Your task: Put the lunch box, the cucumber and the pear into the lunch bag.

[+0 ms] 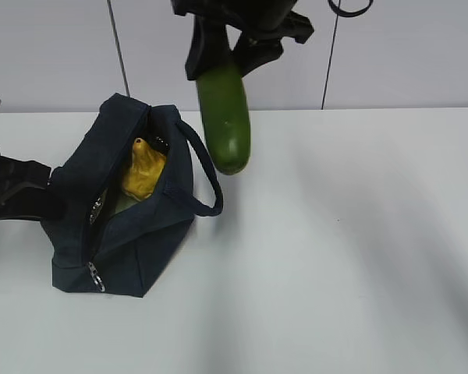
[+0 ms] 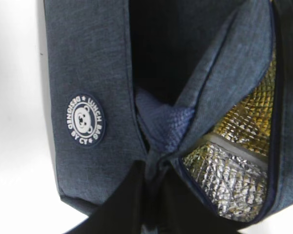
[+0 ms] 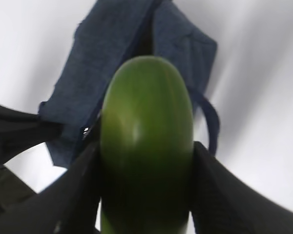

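The navy lunch bag lies on the left of the table with its top gaping open. Inside it stands the yellow pear; a pale green sliver under it looks like the lunch box lid. My left gripper is shut on the bag's end fabric. My right gripper hangs high above the table, shut on the dark green cucumber, which points down just right of the bag's opening. In the right wrist view the cucumber fills the space between the fingers, with the bag beyond.
A bag handle loops out toward the cucumber. Silver foil lining shows inside the opening, and a round logo patch marks the bag's side. White table stretches to the right, with a pale wall behind.
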Controlling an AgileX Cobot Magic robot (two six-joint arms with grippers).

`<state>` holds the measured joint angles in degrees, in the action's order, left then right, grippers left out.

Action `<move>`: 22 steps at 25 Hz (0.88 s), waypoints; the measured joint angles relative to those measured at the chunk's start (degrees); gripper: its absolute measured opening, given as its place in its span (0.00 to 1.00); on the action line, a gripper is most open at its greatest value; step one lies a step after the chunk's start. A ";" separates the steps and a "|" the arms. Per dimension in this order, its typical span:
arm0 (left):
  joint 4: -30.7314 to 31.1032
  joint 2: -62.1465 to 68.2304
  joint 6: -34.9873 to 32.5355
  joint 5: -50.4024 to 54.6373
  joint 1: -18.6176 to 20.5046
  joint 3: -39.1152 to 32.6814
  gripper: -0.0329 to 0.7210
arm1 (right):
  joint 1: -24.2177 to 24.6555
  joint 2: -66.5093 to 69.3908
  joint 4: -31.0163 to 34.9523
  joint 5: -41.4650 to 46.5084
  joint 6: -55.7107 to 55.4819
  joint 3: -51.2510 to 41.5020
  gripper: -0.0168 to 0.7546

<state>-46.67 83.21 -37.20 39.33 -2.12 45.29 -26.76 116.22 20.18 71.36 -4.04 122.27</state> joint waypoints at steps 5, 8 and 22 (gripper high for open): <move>0.00 0.00 0.00 0.00 0.00 0.00 0.04 | -4.58 0.00 2.23 -1.00 1.19 0.00 0.51; 0.00 0.00 0.00 0.00 0.00 0.00 0.04 | -6.65 0.13 2.23 -4.97 1.32 0.00 0.51; -0.45 0.00 0.00 0.82 0.04 0.00 0.04 | -8.74 9.55 3.82 -18.85 1.66 -0.23 0.51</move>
<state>-47.12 83.21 -37.20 40.14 -2.08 45.29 -35.50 125.77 24.00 52.51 -2.38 122.04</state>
